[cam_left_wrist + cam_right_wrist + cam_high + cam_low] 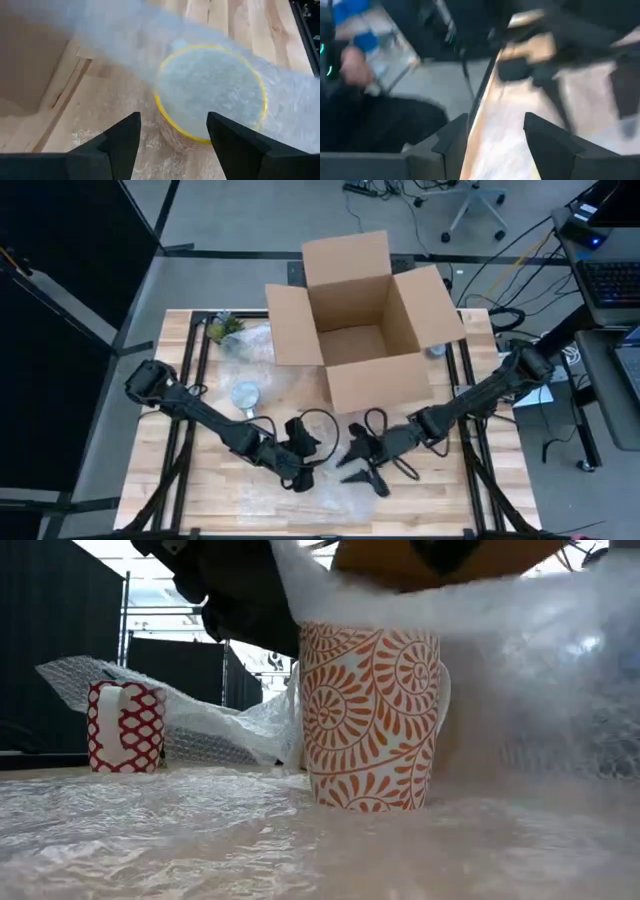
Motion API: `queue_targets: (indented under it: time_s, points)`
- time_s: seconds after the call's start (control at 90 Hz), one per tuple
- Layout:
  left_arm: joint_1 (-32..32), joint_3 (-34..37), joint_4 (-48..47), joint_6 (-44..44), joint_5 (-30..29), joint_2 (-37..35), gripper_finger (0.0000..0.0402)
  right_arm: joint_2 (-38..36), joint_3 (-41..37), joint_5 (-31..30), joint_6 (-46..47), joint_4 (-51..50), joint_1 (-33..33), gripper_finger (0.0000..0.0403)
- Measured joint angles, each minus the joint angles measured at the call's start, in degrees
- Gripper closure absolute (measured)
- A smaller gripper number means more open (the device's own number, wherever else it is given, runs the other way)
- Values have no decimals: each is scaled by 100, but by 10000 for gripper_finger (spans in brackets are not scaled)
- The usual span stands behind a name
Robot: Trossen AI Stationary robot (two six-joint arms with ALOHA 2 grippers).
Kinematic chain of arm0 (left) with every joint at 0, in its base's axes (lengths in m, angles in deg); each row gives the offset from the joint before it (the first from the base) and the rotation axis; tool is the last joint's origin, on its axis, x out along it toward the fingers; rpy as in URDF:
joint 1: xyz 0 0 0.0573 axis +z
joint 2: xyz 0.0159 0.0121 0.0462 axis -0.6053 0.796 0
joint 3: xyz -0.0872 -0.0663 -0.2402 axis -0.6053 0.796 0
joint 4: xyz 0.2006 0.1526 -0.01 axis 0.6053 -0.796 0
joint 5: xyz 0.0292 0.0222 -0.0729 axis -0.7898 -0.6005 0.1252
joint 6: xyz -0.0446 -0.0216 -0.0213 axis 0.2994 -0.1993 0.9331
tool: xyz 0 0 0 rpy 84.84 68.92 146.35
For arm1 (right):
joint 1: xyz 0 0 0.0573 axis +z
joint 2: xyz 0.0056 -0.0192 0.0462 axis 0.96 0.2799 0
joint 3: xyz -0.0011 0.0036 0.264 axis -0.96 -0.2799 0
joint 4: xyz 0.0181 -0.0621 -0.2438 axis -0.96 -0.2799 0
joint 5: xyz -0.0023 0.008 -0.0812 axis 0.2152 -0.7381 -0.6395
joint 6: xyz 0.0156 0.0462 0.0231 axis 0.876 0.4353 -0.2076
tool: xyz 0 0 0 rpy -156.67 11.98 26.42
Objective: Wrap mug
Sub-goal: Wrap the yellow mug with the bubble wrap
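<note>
An orange-patterned mug [370, 720] with a yellow rim [165, 116] stands upright on a sheet of bubble wrap [335, 498] near the table's front middle. A fold of the wrap [520, 620] lies over its mouth [210, 95]. My left gripper [172, 117] is open above the mug, one finger at each side of its rim, and hides it in the high view [300, 452]. My right gripper [362, 460] is open just to the right of it, close above the wrap. Whether either touches the wrap does not show.
An open cardboard box [360, 320] stands at the far middle of the table. A red-and-white mug [125, 725] stands upright at the left, by more crumpled bubble wrap [210, 730]. A green thing [225, 328] lies at the far left corner.
</note>
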State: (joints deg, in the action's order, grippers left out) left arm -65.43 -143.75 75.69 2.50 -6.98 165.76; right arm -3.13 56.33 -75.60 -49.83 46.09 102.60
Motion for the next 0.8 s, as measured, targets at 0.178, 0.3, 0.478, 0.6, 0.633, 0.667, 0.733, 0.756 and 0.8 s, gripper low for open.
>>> queue_targets:
  time_s: [0.178, 0.3, 0.478, 0.6, 0.633, 0.667, 0.733, 0.756, 0.8]
  points:
    - [0, 0, 0, 9, 2, 0, 183, 69, 540, -701, -315, -1399, 318, 225]
    - [0, 0, 0, 9, 4, 0, 183, 571, 666, -1531, -1068, -1574, 493, 225]
    - [0, 2, 0, 9, 4, -3, 183, 1497, 1403, -1942, -1373, -2129, 456, 225]
    - [0, 7, -25, 7, 9, -71, 183, 2201, 2398, -1918, -1417, -3543, 371, 225]
    - [0, 9, -26, 7, 9, -94, 183, 2389, 2667, -1921, -1422, -3892, 361, 225]
    - [0, 9, -26, 7, 9, -122, 183, 2558, 2913, -1937, -1434, -4212, 344, 225]
    - [-4, 9, -20, 7, 9, -158, 183, 2841, 3319, -1935, -1401, -4668, 307, 225]
    - [-7, 9, -20, 7, 11, -167, 183, 2924, 3435, -1914, -1358, -4775, 290, 225]
    - [-17, 9, -26, 8, 32, -185, 183, 3088, 3632, -1783, -1285, -4921, 232, 225]
